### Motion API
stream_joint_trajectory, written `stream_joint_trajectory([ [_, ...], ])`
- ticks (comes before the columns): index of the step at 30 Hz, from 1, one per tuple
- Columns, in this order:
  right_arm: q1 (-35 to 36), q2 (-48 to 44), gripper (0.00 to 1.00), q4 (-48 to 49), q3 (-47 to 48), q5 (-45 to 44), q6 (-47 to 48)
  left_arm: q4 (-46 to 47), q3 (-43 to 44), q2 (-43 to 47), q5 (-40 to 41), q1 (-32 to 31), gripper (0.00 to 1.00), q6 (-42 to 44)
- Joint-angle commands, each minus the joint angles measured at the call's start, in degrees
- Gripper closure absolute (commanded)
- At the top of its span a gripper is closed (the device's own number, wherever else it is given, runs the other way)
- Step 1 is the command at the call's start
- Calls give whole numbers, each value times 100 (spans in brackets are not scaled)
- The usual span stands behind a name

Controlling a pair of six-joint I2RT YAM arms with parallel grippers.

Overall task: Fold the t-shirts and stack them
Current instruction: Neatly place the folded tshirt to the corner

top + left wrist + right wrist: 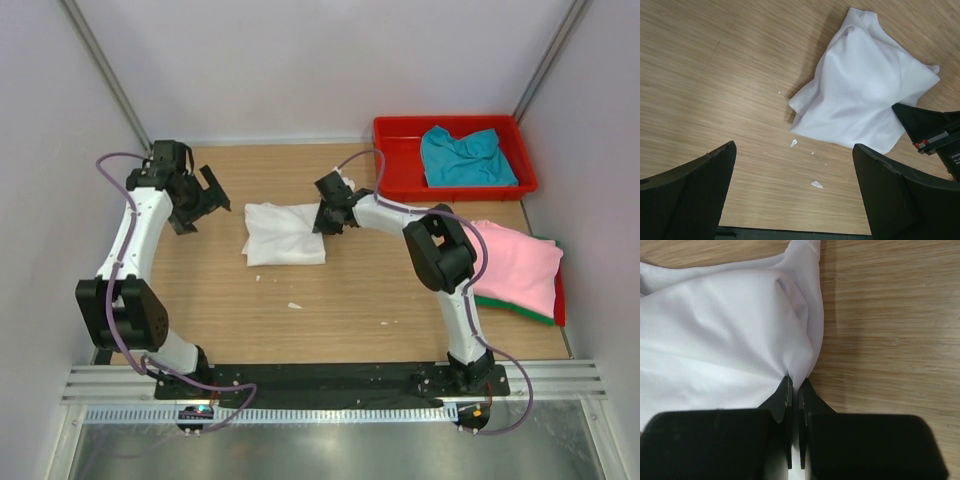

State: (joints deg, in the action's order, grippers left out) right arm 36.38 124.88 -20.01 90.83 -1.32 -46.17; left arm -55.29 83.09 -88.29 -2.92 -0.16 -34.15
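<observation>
While the right gripper (794,385) pinches the white shirt (285,235) at its right edge, the shirt lies mid worktop (350,300), stretching left toward the left gripper (203,205), which hangs spread nearby, not touching.

Four t-shirts (285,235) (465,157) (515,265) (522,313), two robot arms (135,225) (440,250), two pincers (203,203) (322,222)

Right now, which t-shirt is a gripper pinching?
The white t-shirt mid-table, pinched by the right gripper; teal sits in the red tray, pink lies on green.
</observation>
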Motion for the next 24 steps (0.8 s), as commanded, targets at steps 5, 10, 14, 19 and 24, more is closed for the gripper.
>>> stream_joint_trajectory([
  [5,45,-472,99,-1654,67,-975,617,-123,234,347,-385,236,0,66],
  [10,36,-1404,99,-2506,-390,-1212,1206,-114,392,409,-394,254,0,225],
  [14,-17,-2080,99,-3603,-609,-2149,1383,-166,541,418,-332,271,0,295],
  [19,-438,-2661,99,-4124,-961,-2636,1313,-272,752,304,-332,280,0,330],
  [24,-1088,-3118,99,-4589,-962,-3171,1611,-290,840,233,-385,289,0,348],
])
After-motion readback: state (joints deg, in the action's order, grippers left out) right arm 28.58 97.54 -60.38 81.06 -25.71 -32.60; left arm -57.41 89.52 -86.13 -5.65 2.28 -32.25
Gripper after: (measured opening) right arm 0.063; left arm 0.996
